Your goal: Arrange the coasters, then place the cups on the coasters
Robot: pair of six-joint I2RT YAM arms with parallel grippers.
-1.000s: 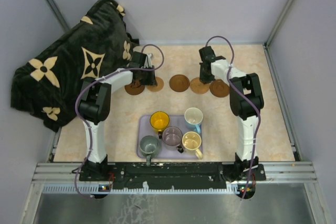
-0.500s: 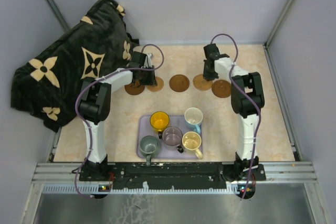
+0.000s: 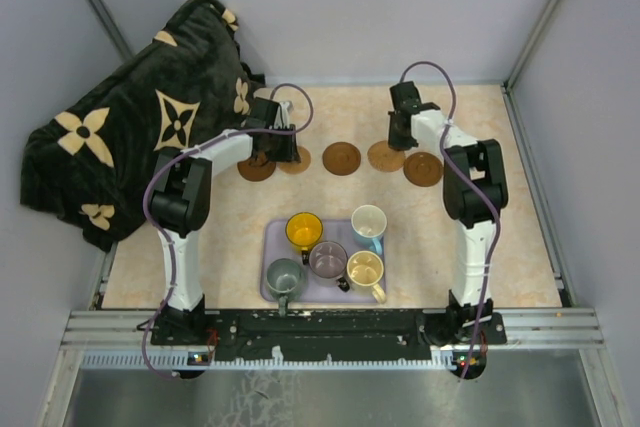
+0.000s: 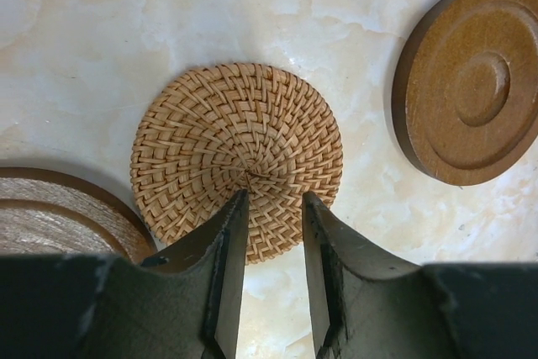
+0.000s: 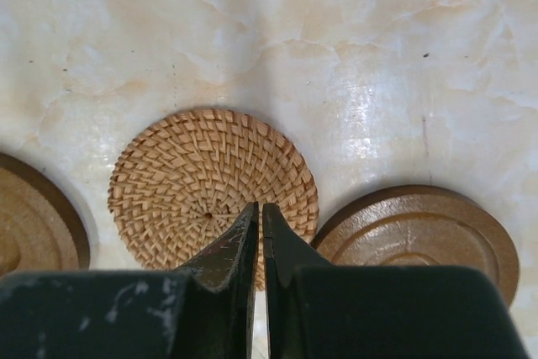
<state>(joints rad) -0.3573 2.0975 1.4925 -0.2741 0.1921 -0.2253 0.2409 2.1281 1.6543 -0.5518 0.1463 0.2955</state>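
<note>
Five coasters lie in a row across the table's far part: dark, woven tan, dark, woven tan, dark. My left gripper is open, its tips over the near edge of a flat woven coaster, with nothing between them. My right gripper is shut to a thin slit above the other woven coaster, which lies flat. The cups stand on the tray: yellow-orange, white and blue, mauve, grey-green, cream.
The lavender tray sits near the arm bases. A dark blanket with cream flower shapes is heaped at the back left. Grey walls close in the table at the back and sides.
</note>
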